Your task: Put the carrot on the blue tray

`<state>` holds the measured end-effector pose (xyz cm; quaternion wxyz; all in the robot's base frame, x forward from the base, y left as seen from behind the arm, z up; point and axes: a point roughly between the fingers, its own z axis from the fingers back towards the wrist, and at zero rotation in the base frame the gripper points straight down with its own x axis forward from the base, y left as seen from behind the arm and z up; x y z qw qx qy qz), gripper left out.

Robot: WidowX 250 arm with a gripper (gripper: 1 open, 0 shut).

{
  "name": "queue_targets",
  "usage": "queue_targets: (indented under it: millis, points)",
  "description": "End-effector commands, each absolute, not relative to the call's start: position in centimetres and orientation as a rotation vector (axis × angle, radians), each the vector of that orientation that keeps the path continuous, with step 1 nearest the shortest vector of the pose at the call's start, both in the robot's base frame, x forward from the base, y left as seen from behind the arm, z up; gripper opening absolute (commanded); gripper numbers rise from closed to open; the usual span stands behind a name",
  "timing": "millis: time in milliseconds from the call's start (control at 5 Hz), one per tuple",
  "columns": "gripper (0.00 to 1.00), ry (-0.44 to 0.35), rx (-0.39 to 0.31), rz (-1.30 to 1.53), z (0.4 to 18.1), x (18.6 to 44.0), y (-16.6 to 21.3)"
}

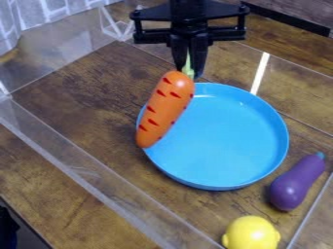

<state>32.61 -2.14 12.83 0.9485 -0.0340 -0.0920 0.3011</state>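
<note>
One pincer [190, 64] reaches down from the top edge of the view, pointing almost straight down. We see its dark fingers pinched together on the pale green top of the carrot [166, 107], so it is closed with the carrot in its hold. The carrot hangs below the fingers at a tilt, its leafy end up and to the right, its orange point down and to the left, with dark grooves crossing its body. It hangs clear of the worktop [78, 107], at the left rim of the tray [254, 146]. From where we look, its upper part lies in front of the brown worktop and its lower end crosses the rim. We cannot tell whether that lower end touches the rim or floats just above it. The tray, round and bright blue, sits flat on the brown wooden worktop. Just beside its right rim lies a purple eggplant [298, 181]. Nearer to us, close to the bottom edge, sits a yellow lemon [250, 234], apart from the tray. A clear wall [92, 180] runs along the left and near side of the worktop.
</note>
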Motion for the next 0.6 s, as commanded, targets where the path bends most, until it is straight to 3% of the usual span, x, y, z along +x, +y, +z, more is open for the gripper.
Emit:
queue_targets:
  millis: [0,400]
  points:
    - [0.00,-0.247,-0.066,0.663,14.42,33.78,-1.17]
    - [0.00,-0.243,-0.039,0.732,15.07,33.84,-0.93]
